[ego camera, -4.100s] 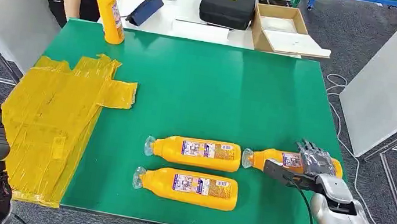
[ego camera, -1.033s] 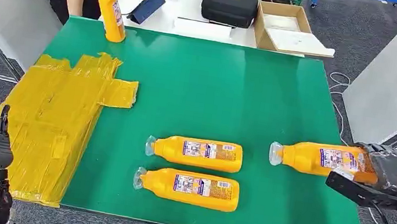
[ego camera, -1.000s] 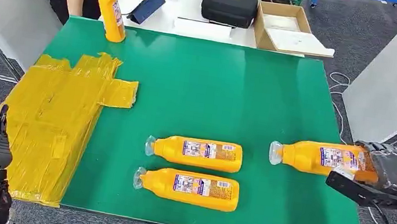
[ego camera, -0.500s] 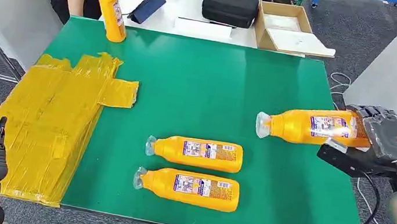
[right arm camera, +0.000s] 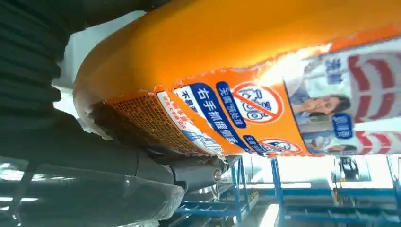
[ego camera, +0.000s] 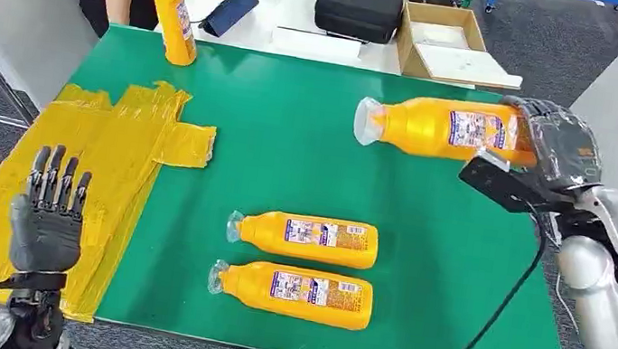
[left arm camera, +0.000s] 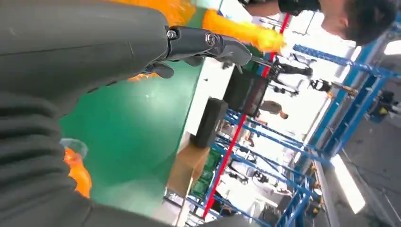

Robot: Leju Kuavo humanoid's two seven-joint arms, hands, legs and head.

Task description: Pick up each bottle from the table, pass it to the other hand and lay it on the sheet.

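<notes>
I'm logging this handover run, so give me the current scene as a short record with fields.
held bottle: gripped at its base by the right hand, lifted above the mat, lying sideways, cap toward the robot's left
left hand: raised over the sheet's near edge, fingers apart, holding nothing
lying bottles: two on the green mat, one behind the other, caps toward the sheet
upright bottle: at the mat's far left corner
yellow sheet: on the mat's left side, no bottle on it
handover: not yet made
</notes>
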